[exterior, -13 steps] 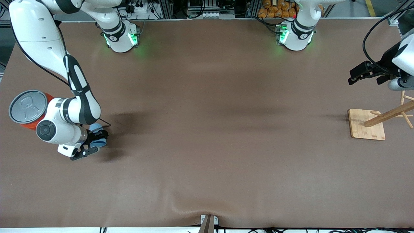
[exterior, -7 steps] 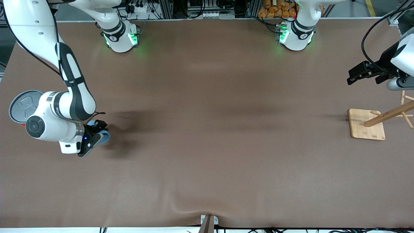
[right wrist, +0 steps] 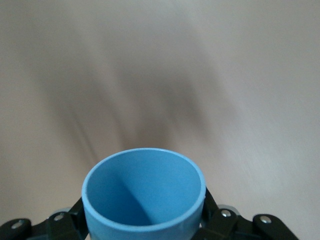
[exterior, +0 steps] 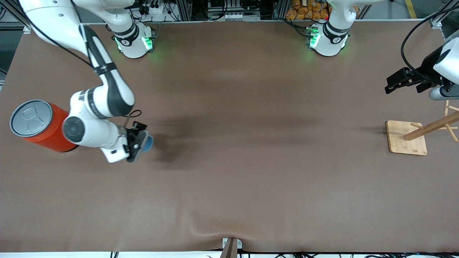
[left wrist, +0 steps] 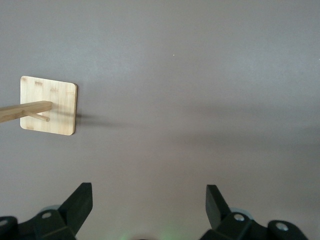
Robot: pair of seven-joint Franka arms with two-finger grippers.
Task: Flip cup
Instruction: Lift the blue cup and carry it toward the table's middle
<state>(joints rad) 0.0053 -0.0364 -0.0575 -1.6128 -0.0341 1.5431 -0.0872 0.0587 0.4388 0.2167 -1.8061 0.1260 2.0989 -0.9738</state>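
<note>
My right gripper [exterior: 140, 142] is shut on the small light blue cup [exterior: 147, 143] and holds it up over the brown table, beside the orange can. The cup is upright in the grip, its mouth pointing up toward the wrist. In the right wrist view the cup [right wrist: 144, 192] fills the space between the black fingers [right wrist: 212, 212], and I look into its darker blue inside. My left gripper [exterior: 404, 81] is open and empty, waiting in the air over the left arm's end of the table; in the left wrist view its fingertips [left wrist: 82, 197] stand wide apart.
A large orange can with a grey lid [exterior: 36, 125] stands near the right arm's end of the table, close to the right wrist. A wooden stand with pegs on a square base [exterior: 407, 138] sits at the left arm's end, also in the left wrist view [left wrist: 49, 105].
My right gripper has lifted the cup and carried it away from the orange can toward the table's middle, with its mouth facing up. The left arm has stayed still.
</note>
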